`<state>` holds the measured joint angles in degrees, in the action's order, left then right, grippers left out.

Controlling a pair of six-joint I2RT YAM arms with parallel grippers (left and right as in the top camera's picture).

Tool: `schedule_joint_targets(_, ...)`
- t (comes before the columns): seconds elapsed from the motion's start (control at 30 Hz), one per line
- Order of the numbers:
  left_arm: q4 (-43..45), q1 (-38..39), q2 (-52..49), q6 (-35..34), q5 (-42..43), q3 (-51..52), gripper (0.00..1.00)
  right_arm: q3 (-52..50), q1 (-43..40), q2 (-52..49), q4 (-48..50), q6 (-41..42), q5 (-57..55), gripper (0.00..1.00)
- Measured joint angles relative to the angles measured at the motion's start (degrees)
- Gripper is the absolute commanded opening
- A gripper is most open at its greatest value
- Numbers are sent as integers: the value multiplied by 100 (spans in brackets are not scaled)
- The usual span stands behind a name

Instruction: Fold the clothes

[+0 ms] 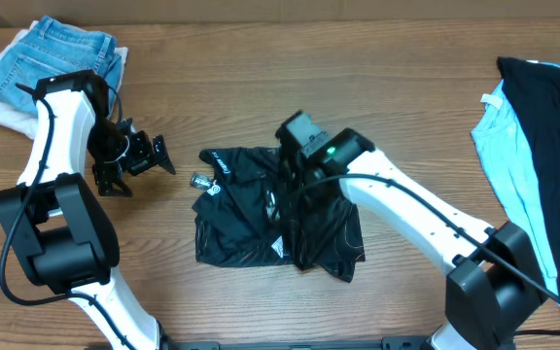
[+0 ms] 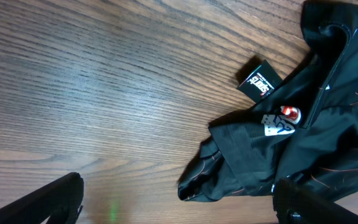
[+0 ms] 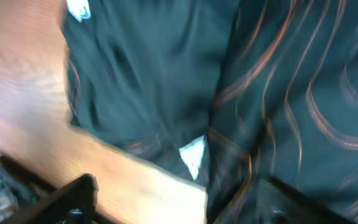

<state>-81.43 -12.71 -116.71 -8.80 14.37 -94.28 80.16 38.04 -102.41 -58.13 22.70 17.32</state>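
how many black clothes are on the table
2: the printed jersey crumpled in the middle, and a plain black garment at the right edge, lying beside a light blue garment. Others may be hidden under the piles.

Crumpled jersey (image 2: 340,118) and black tag (image 2: 260,79) on wooden table (image 2: 104,93)

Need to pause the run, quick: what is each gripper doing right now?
Left gripper: open, holding nothing, beside the jersey.
Right gripper: open over the jersey, nothing gripped.
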Motion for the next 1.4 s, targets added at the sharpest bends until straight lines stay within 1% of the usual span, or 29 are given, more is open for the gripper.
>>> schedule_joint_targets(0.03,0,0,-2,0,-2,0,100,7,-66,-9,142,11,-24,60)
schedule_joint_targets(0.1,0,0,-2,0,-2,0,100,11,-170,-15,271,15,-55,48)
schedule_joint_targets(0.17,-4,0,0,0,-2,0,100,11,-262,-48,374,44,-92,40)
schedule_joint_targets(0.2,-7,0,0,0,-2,0,100,11,-313,-90,411,28,-94,33)
schedule_joint_targets(0.23,-7,0,0,0,-2,0,100,11,-334,-120,424,39,-107,23)
schedule_joint_targets(0.37,-9,0,0,0,-2,0,100,11,-424,-367,553,42,-114,9)
schedule_joint_targets(0.47,-15,0,0,0,0,0,100,11,-428,-634,831,96,-101,4)
schedule_joint_targets(0.67,-20,0,0,0,0,0,100,11,-542,-1139,1657,127,273,4)
schedule_joint_targets(0.8,-17,0,0,0,-2,0,100,11,-824,-1436,2280,131,726,4)
schedule_joint_targets(1.0,-7,0,0,0,-2,0,100,11,-1410,-1886,3010,37,1722,4)
schedule_joint_targets(1.13,4,0,0,0,-2,0,100,11,-1766,-2026,3163,-17,2199,11)
schedule_joint_targets(1.2,4,0,-2,0,-2,0,100,11,-1928,-2046,3165,-26,2310,13)
schedule_joint_targets(1.23,2,0,0,0,-2,0,100,11,-2002,-2050,3167,-26,2337,12)
schedule_joint_targets(1.33,4,0,0,0,-2,0,100,11,-2229,-2055,3189,-24,2430,7)
schedule_joint_targets(1.4,4,0,0,0,-2,0,100,22,-2413,-2055,3156,-31,2656,6)
